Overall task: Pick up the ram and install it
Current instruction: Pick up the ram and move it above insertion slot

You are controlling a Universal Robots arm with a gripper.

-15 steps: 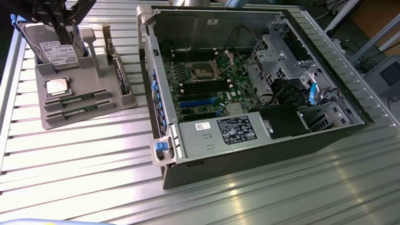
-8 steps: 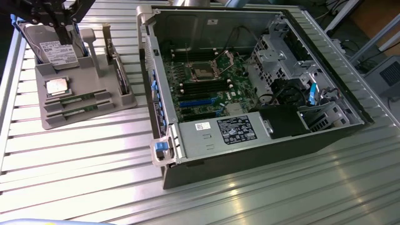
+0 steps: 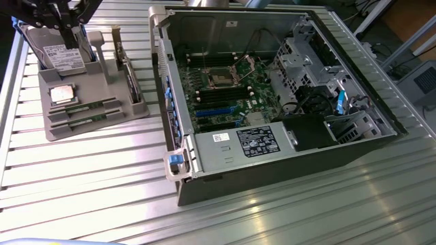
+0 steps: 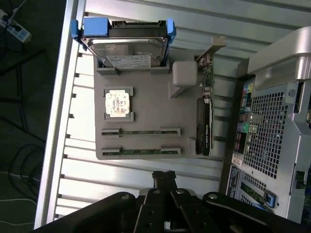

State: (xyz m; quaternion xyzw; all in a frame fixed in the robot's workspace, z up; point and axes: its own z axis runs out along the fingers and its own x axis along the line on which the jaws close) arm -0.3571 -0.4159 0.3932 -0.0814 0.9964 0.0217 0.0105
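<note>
We record the task as not begun: 2 ram sticks (image 4: 141, 131) lie slotted in the tray (image 4: 150, 109) at the exterior view's left of the open case (image 3: 272, 173), while the gripper (image 4: 164, 175), pressed together and empty, hovers near the tray, so pick-up and installation are both outstanding.

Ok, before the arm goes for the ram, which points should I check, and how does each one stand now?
1. Gripper holds nothing: ok.
2. Jaws open for a pick: not ok, shut.
3. Two ram sticks seated in the grey tray: ok.
4. Gripper touching a ram stick: not ok, apart from both.
5. Computer case open: ok.
6. Motherboard ram slots free: cannot tell.
</note>
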